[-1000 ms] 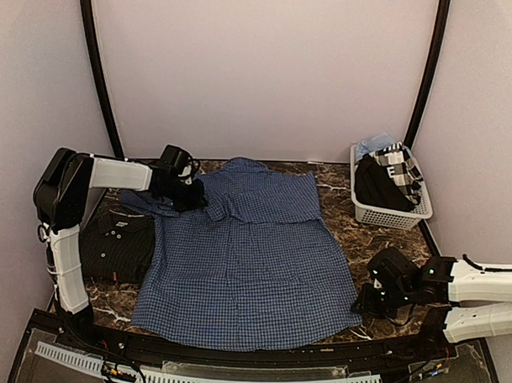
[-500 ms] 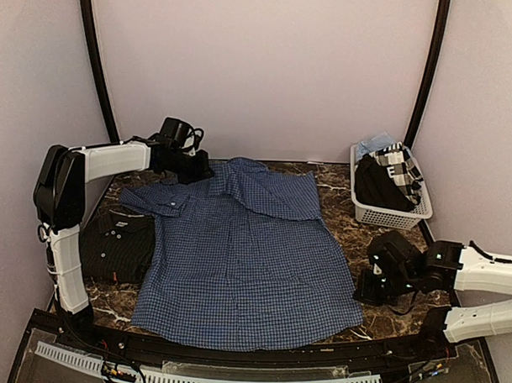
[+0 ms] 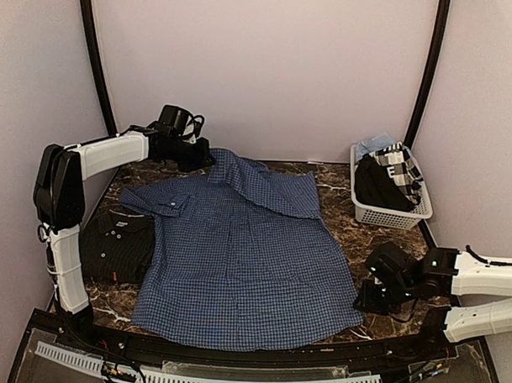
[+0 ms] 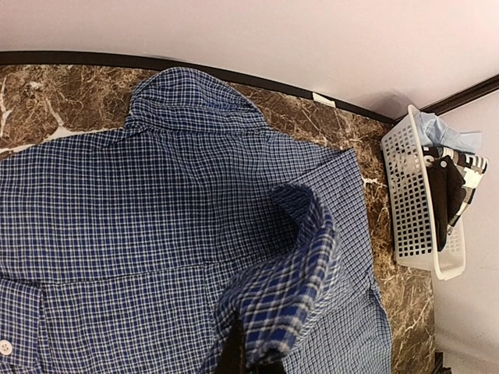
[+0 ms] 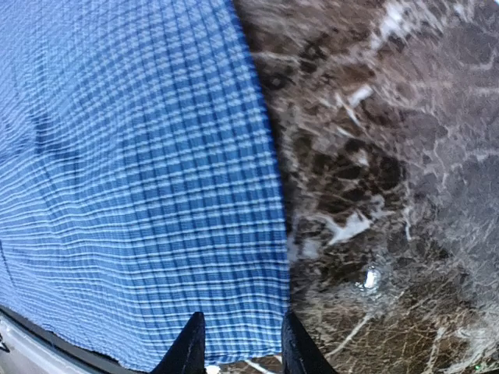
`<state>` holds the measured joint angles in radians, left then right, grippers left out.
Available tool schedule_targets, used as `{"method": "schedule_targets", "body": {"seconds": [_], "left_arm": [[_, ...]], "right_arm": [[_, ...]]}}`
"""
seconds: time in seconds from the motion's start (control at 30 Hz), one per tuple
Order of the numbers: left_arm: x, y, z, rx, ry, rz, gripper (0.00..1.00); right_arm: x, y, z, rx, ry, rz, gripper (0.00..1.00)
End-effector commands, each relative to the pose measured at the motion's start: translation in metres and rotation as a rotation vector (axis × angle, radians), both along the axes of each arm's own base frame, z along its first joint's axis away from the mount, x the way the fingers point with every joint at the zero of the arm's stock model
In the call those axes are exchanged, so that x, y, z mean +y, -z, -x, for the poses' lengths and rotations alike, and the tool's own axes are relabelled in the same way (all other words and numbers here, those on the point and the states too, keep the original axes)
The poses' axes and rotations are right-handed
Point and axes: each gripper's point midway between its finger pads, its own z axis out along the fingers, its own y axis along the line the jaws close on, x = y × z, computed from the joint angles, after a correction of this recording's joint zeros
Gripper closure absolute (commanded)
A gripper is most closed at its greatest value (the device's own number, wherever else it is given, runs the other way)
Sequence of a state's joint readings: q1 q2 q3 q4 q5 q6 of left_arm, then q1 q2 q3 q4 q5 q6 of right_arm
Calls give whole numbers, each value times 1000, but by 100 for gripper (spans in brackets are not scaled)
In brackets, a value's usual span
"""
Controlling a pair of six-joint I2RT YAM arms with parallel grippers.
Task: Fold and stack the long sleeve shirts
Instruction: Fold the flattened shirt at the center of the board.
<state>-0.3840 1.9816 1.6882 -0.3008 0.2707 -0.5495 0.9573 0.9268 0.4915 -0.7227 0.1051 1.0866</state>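
The blue checked long sleeve shirt (image 3: 245, 258) lies spread flat across the marble table, collar toward the back. My left gripper (image 3: 202, 158) is at the back left, shut on a fold of the shirt's sleeve cloth (image 4: 288, 296) and holding it raised above the shirt's body. A near-black long sleeve shirt (image 3: 115, 245) lies folded at the left. My right gripper (image 3: 372, 292) is low at the blue shirt's right front corner. In the right wrist view its fingers (image 5: 191, 343) stand apart over the shirt's edge (image 5: 265, 296), gripping nothing.
A white slatted basket (image 3: 390, 216) with dark and striped clothes stands at the back right; it also shows in the left wrist view (image 4: 413, 202). Bare marble (image 3: 364, 237) lies between the shirt and the basket. Pink walls close in the back and sides.
My left gripper has carried the sleeve cloth up and back toward the rear left corner. My right gripper shut briefly, then opened again, and stayed beside the shirt's corner.
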Motion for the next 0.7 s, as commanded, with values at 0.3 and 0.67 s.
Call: {"method": "schedule_targets", "body": {"seconds": [0.3, 0.67], "left_arm": [[1, -21, 1, -32, 12, 15, 100], [3, -46, -11, -95, 9, -9, 100]], "right_arm": [[-6, 37, 6, 42, 54, 25, 80], [4, -11, -13, -48, 20, 30, 100]]}}
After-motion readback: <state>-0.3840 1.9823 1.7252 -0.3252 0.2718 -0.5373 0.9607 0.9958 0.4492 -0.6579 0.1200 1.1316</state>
